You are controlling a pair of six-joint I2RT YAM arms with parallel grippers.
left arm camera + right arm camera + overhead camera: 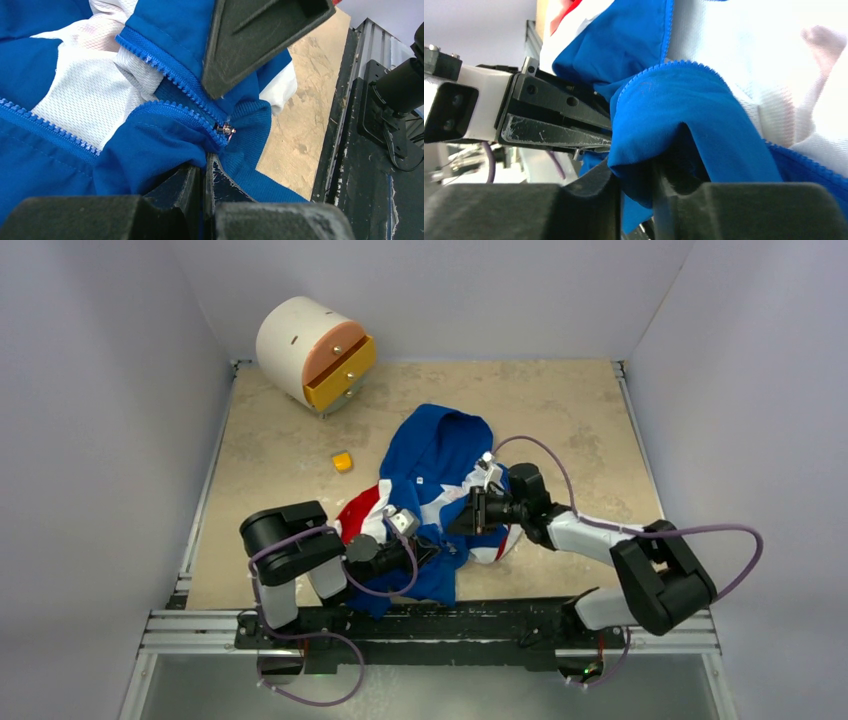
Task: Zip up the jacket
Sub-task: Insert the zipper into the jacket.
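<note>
Presently, low in the top view, the left gripper is clamped on the jacket hem beside the zipper foot. The right gripper: jaws straddle a blue fold; clamped or loose, cannot tell. Jacket lies mid-frame on the table.

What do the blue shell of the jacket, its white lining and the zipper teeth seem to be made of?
The jacket shell looks like smooth woven synthetic cloth, with a slight sheen and soft folds. The white lining is mesh: small holes show. The zipper teeth look like moulded blue plastic; the slider glints, so it is probably metal.
</note>
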